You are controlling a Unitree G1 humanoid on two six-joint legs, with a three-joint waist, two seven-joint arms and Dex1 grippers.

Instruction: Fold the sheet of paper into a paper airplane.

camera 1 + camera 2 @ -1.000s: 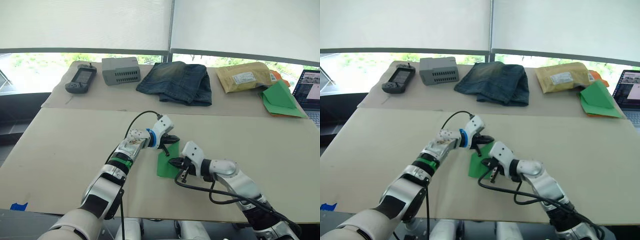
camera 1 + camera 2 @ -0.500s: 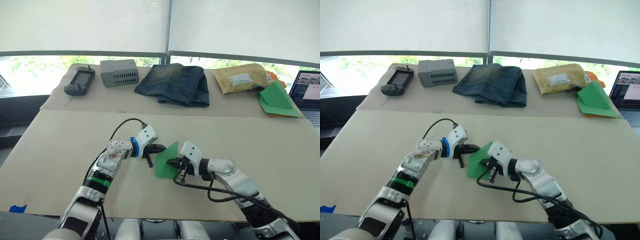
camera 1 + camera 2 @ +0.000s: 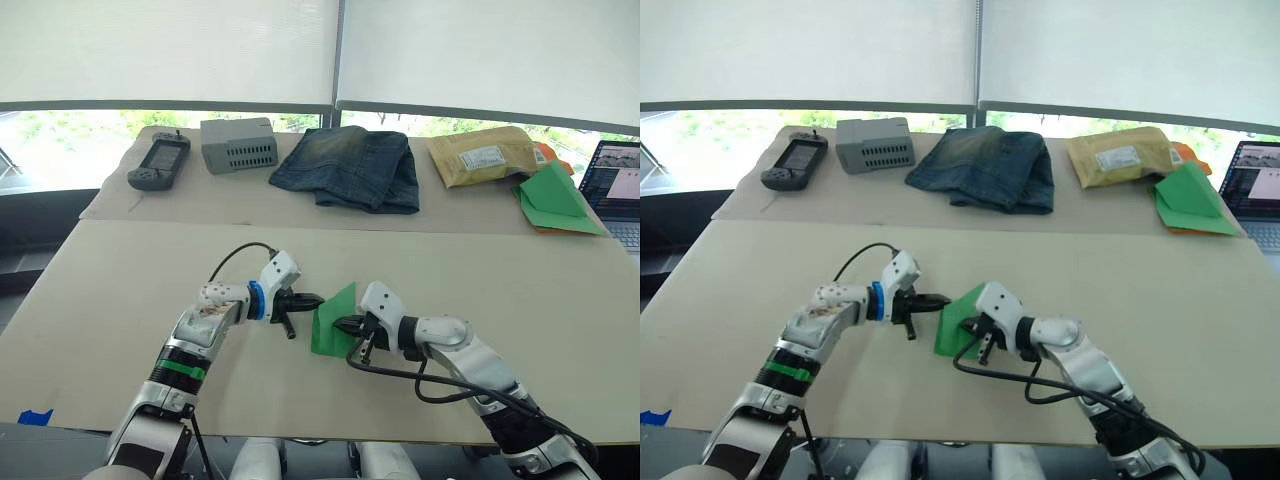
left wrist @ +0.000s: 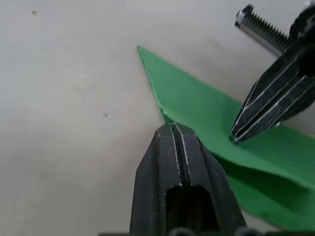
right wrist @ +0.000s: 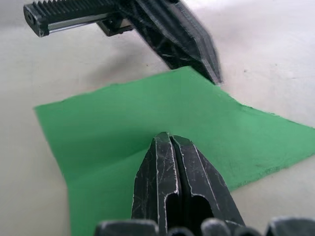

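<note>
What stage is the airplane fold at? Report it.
Early. The sheet of paper carries one fold, with a pointed flap raised off the table. The right claw, shut, presses on it; the left claw, shut, sits at its edge. No narrow wedge yet, so most creases remain.

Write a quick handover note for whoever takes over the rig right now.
Left gripper: shut, empty, tip at the paper's left edge.
Right gripper: shut, tip pressing down on the paper.
Paper: on the near table, partly folded, one pointed flap standing up.
Done: first creases only.
Left: flatten the flap and fold the rest into an airplane.
</note>
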